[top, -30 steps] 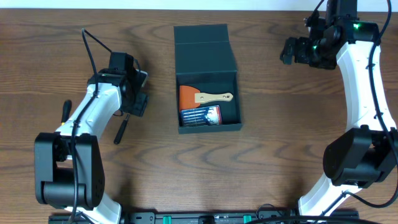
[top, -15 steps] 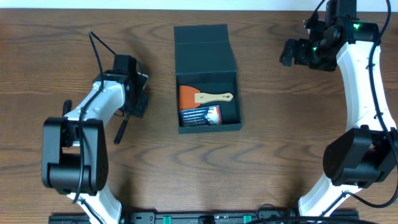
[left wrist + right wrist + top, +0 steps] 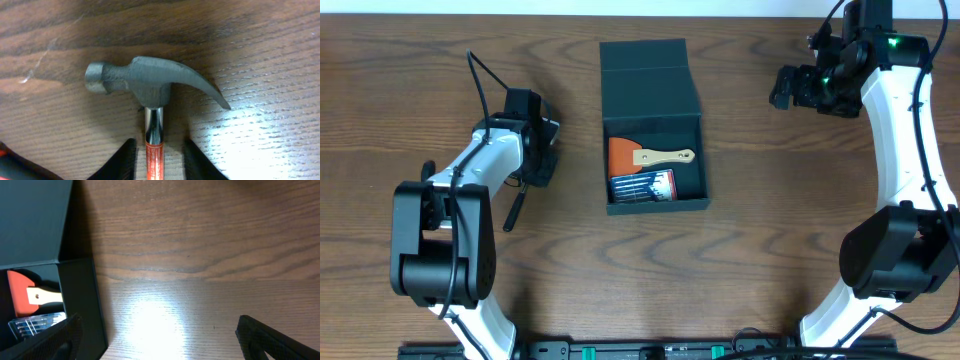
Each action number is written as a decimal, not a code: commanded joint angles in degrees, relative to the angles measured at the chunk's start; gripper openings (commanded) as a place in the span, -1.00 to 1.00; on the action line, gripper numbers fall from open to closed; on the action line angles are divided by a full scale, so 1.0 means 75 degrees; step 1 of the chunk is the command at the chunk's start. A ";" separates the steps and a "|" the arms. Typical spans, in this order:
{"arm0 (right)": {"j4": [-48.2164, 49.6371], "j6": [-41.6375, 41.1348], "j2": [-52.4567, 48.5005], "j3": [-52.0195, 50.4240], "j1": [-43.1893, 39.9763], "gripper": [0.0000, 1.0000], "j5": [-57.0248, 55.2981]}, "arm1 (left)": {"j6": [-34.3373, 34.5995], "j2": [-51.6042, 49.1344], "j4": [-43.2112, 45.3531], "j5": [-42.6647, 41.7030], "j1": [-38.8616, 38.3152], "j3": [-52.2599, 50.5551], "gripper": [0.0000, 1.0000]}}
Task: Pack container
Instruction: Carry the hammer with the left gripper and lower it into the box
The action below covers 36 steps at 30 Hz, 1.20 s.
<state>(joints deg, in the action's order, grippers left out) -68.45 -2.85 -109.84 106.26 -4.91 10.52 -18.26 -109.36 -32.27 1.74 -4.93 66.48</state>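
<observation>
My left gripper (image 3: 160, 147) hangs low over the bench (image 3: 770, 260). Its fingers are apart and straddle the shaft of a hammer (image 3: 150, 82) just below the head, with a gap on each side, so nothing is clamped. In my left wrist view the hammer's striking face points to 9 o'clock, the claw curves off toward 4 o'clock and the shaft runs to 6 o'clock between my fingers.

The container (image 3: 650, 80) sits mid-bench, at 3 o'clock from that gripper, its flap lid laid open toward 12 o'clock. Inside lie a scraper (image 3: 650, 157) with an orange blade and wooden handle, and at its 6 o'clock a small blue case (image 3: 642, 186) of drill bits.

My right gripper (image 3: 157, 327) is at 2 o'clock from the container, well apart from it. Its fingers are spread wide over bare wood and hold nothing.
</observation>
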 commanded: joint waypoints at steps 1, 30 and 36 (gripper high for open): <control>-0.0029 -0.0122 0.0003 -0.0064 0.0009 0.99 0.0029 | -0.0117 -0.0265 0.0012 0.0061 0.0055 0.0032 -0.60; 0.0006 -0.0125 0.0003 -0.0064 0.0012 0.99 0.0032 | -0.3879 0.3372 -0.0749 0.0038 -0.3450 0.1798 -0.89; -0.0020 -0.0125 0.0003 -0.0064 0.0009 0.98 0.0032 | -0.4048 0.2509 -0.0187 0.0035 -0.4514 0.1798 -0.89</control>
<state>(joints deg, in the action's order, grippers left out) -68.40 -2.85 -109.84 106.26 -4.91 10.52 -45.04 -87.35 -34.79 1.72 -36.84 79.75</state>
